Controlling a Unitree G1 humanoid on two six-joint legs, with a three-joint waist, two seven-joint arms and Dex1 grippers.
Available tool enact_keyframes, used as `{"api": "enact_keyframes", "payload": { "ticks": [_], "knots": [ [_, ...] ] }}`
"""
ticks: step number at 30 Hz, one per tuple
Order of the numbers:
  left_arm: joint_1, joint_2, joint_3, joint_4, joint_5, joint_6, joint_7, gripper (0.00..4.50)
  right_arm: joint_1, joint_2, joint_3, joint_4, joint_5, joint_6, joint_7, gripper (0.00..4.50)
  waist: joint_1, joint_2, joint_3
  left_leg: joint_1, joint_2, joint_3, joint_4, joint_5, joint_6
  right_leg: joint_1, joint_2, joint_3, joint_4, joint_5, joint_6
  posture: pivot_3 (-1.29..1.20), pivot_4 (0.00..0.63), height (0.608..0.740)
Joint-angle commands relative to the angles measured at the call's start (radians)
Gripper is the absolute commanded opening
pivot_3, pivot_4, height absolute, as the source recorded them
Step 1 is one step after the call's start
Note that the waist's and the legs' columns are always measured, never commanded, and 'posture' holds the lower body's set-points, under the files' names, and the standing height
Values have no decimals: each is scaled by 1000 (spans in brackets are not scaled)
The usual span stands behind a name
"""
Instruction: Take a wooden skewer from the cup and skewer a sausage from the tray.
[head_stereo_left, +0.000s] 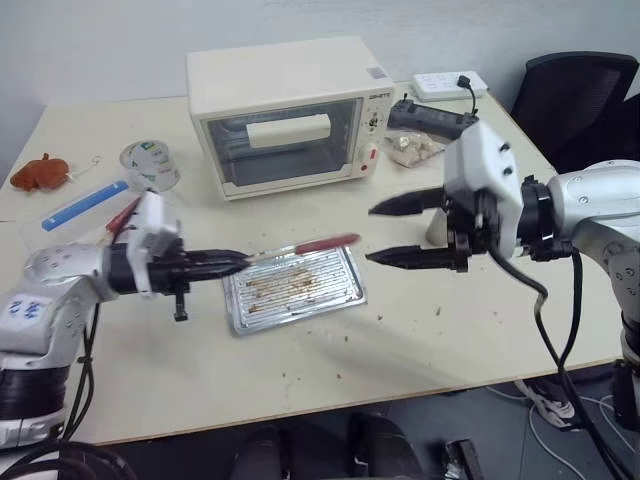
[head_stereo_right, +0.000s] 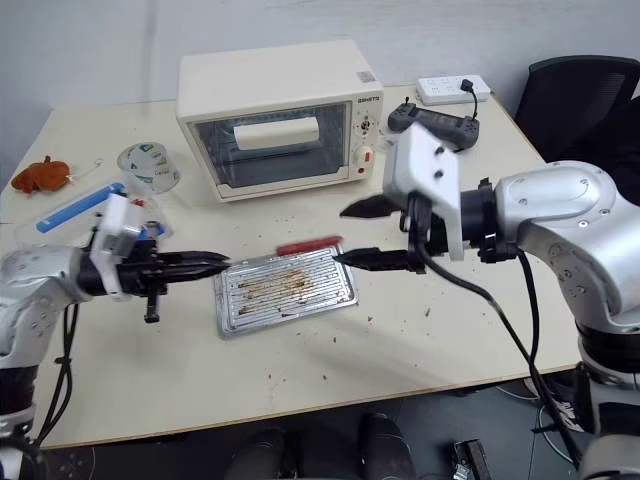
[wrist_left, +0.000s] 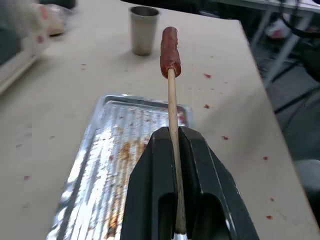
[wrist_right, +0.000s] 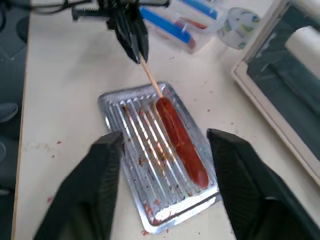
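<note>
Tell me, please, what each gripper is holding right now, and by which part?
The left gripper pinches the wooden skewer by its bare end, the sausage on its far end. The right gripper is open and empty.

- A pale beige table (head_stereo_left: 420, 330) with rounded corners fills most of the scene, its top speckled with small reddish-brown crumbs.
- A plain light grey wall (head_stereo_left: 120, 40) runs behind it.
- A black office chair (head_stereo_left: 575, 95) stands at the far right corner.
- The floor (head_stereo_left: 480, 420) below the near edge is dark grey.
- Light is even and soft.
</note>
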Motion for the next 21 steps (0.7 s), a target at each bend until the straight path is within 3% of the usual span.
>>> {"api": "enact_keyframes", "payload": {
  "ticks": [1,2,8,14,21],
  "knots": [
    [85,33,188,13,18,-16,83,0,-39,34,-114,2,102,76,-108,4286,-1,0,0,0,1,0,0,0,0,0,0,0,0,0,0,0,150,740],
    [114,44,228,40,29,-30,88,0,-45,45,-132,5,122,92,-134,4488,-1,0,0,0,1,0,0,0,0,0,0,0,0,0,0,0,150,740],
    [100,142,313,390,130,-197,97,0,-46,68,-165,10,181,117,-226,4488,3,0,0,0,1,1,0,-1,0,0,0,-1,-3,0,0,0,150,740],
    [-64,232,256,765,220,-369,82,0,-23,72,-157,-1,203,107,-263,4488,0,-1,-1,0,0,2,-1,-2,1,-1,0,-1,-2,0,0,0,150,740],
    [-152,277,204,957,265,-467,35,0,-9,62,-161,-6,213,101,-295,4488,-3,-1,-1,-2,-4,4,-1,-2,1,-2,0,-2,-2,0,0,0,150,740]
  ]
}}
